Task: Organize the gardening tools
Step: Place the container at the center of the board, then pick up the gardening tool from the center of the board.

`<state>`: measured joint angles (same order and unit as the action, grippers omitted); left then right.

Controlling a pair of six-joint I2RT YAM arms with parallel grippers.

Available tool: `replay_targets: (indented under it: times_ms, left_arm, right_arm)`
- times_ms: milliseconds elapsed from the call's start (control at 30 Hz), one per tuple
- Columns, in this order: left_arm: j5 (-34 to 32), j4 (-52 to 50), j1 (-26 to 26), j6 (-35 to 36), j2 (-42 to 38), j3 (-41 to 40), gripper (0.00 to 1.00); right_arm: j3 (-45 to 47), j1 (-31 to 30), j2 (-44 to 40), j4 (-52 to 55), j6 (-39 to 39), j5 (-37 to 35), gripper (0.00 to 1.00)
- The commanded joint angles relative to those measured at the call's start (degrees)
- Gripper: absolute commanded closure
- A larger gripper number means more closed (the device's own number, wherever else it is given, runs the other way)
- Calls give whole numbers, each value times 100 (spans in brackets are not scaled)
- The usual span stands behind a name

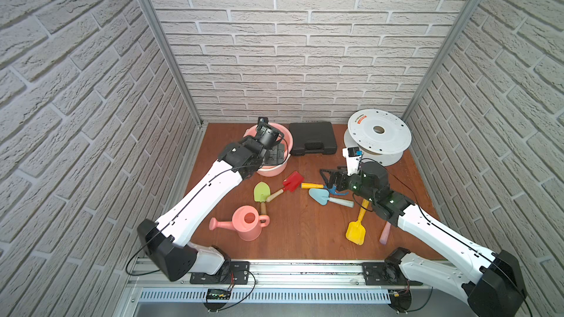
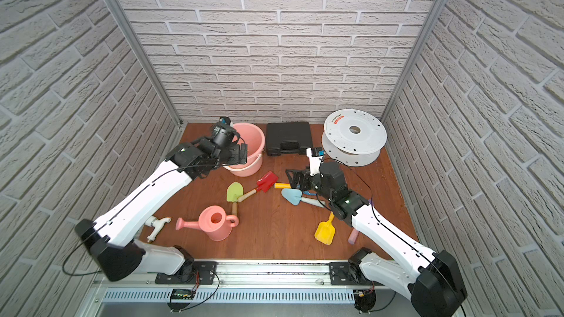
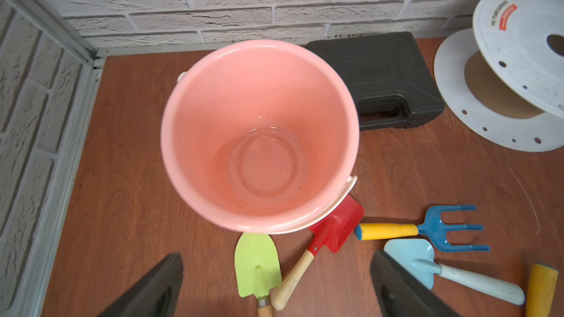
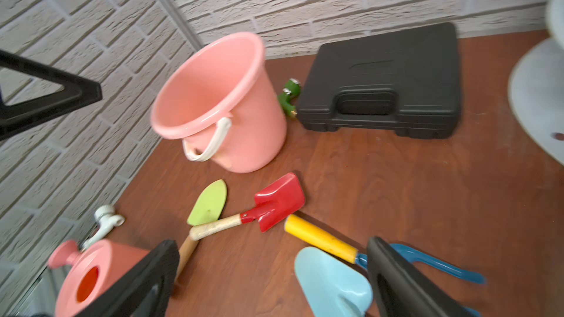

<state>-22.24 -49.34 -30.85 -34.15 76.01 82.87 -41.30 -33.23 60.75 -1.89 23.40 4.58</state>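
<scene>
Pink bucket (image 3: 189, 111): upright at the upper left of the wood counter (image 1: 305, 239), just left of the black case (image 1: 312, 138); the left wrist view shows it empty.
Left claw (image 3: 276, 256): jaws spread wide with nothing between them; in both top views it hangs over the bucket's lower rim.
Green spade (image 1: 261, 192): flat on the counter just below the bucket. In the left wrist view it lies below the gap between the left claw's fingers (image 3: 158, 285).
Red spade (image 1: 293, 182): blade just beside the bucket's base, wooden handle slanting down-left to meet the green spade's neck.
Right claw (image 1: 328, 179): jaws wide apart, gripping nothing; it hovers right of centre, over the rake's head.
Blue rake (image 3: 448, 228): yellow handle pointing left at the red blade, prongs under the right claw.
Pale blue trowel (image 1: 319, 195): just below the rake, its blade between the right claw's fingers (image 4: 396, 279) in the right wrist view.
Yellow spade (image 1: 356, 233): lower right, handle running up under the right arm.
Pink watering can (image 1: 247, 222): upright, lower left, spout pointing left, well apart from both claws.
Pale purple tool (image 2: 353, 237): only its handle shows, beside the right arm.
</scene>
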Motion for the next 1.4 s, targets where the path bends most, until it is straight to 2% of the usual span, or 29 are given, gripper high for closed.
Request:
replay_targets:
  times_ms: [0,200,433,500,600,867,1033,1167,1367]
  left_arm:
    - [-299,2,60,-431,-496,-506,2]
    - [-98,-226,449,-478,-1329,-1239,2]
    - [397,-23,1137,-322,-2159,-1938,2]
    - [506,7,1322,-214,-2336,-2058,2]
    - [642,25,1440,-120,-2474,-2118,2]
    - [732,39,1490,22,-2796,-2114,2]
    - [824,28,1493,17,-3005,-2187,2]
    - [753,-73,1501,86,-3121,-2089,2]
    - [446,-247,1502,311,-3426,-1664,2]
  right_arm:
    - [-339,-717,209,-197,-1062,176,1]
    - [-838,-1762,1027,61,-2264,800,2]
    - [-1916,-2497,2686,543,-2684,1403,26]
    - [-2061,-2642,3018,522,-2770,1350,30]
    - [-2290,-2733,3416,556,-2881,1343,32]
    - [-2965,-2815,4307,879,-3034,1275,41]
    - [-3079,-2838,4523,843,-3027,1069,78]
    - [-3023,-2895,4409,604,-2848,995,95]
    - [-3248,-2986,4426,-27,-1999,345,97]
